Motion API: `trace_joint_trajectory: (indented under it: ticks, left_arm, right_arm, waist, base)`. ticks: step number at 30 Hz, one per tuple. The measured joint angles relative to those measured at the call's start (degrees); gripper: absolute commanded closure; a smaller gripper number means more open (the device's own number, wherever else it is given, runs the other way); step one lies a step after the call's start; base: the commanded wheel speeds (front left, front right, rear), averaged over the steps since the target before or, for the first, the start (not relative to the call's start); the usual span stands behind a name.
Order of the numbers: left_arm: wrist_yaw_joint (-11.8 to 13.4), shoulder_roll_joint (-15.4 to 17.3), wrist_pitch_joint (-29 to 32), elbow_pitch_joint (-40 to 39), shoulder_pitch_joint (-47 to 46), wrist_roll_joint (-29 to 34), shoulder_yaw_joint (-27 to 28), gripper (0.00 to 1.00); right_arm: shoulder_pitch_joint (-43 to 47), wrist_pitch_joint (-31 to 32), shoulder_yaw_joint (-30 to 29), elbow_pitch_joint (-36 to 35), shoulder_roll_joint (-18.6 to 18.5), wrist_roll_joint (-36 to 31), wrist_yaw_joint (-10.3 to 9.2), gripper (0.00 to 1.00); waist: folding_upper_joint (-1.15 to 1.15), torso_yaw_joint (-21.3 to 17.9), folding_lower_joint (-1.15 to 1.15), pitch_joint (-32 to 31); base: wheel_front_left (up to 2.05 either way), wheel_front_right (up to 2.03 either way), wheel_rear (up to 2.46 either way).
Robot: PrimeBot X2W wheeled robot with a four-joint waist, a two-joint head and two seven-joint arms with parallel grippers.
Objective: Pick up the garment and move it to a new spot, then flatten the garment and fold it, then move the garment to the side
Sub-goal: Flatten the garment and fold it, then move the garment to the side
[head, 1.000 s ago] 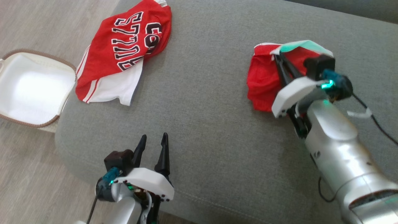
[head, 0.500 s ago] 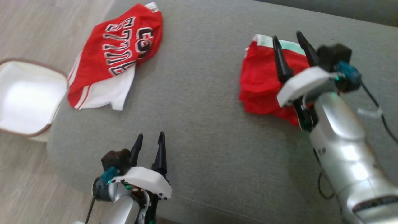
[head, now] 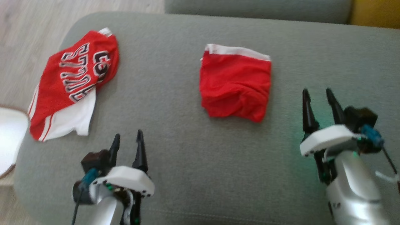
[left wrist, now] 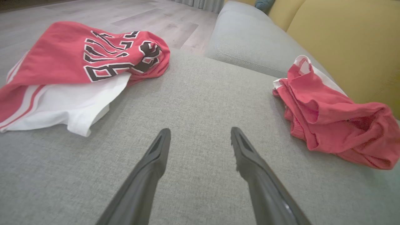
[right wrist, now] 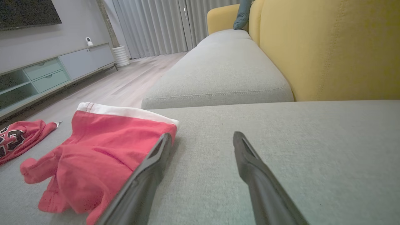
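- The folded red shorts (head: 236, 86), with the white waistband along the far edge, lie in the middle of the grey sofa cushion (head: 187, 162).
- They sit ahead of the right gripper (head: 316, 91) and to its left, apart from the fingertips; its jaws are spread and empty.
- The left gripper (head: 127, 133) hovers near the cushion's front edge, jaws likewise spread and empty, with the shorts well off to its right and farther forward.
- Two garments lie on the cushion: the one pair of shorts and one red-and-white jersey (head: 72, 81) with black lettering, crumpled at the left end.
- There are two grippers, with two dark fingers each.
- One white container (head: 6, 140) stands beside the cushion's left edge.
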Motion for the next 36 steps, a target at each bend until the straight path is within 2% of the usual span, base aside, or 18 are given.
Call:
trace_joint_trajectory:
  ticks: [11,17,22,28,32,36]
  left_arm:
    - [-0.1,0.0,0.0,0.9,5.7,3.3,5.4,0.00]
    - [-0.1,0.0,0.0,0.8,6.2,3.6,5.5,0.00]
    - [-0.4,0.1,0.0,0.4,5.8,3.5,3.5,0.00]
    - [-0.6,0.0,0.0,0.3,2.7,2.9,0.7,0.00]
    - [-0.7,0.0,0.0,0.4,1.2,2.6,-0.9,0.00]
    - [-0.9,0.0,0.0,0.6,0.6,2.3,-2.1,0.00]
  right_arm:
    - [9.0,0.0,1.5,-2.0,0.6,3.1,0.00,0.00]
    - [10.7,0.0,2.8,-2.0,0.7,4.2,0.00,0.00]
    - [8.8,0.0,5.4,-0.5,0.7,5.5,0.00,0.00]
    - [-2.2,0.0,8.7,4.5,0.6,7.1,0.00,0.00]
    - [-10.3,0.0,8.9,10.5,0.6,6.6,0.00,0.00]
    - [-14.7,0.3,9.0,19.1,0.5,6.6,0.00,0.00]
  waist:
    - [0.00,-6.4,0.00,-4.4]
    - [0.00,-7.6,0.00,-4.9]
    - [0.00,-5.9,0.00,-2.6]
    - [0.00,-2.5,0.00,0.8]
    - [0.00,0.6,0.00,3.0]
    - [0.00,3.8,0.00,4.8]
  base:
    - [0.00,0.00,0.00]
    - [0.00,0.00,0.00]
    - [0.00,0.00,0.00]
    - [0.00,0.00,0.00]
    - [0.00,0.00,0.00]
    - [0.00,0.00,0.00]
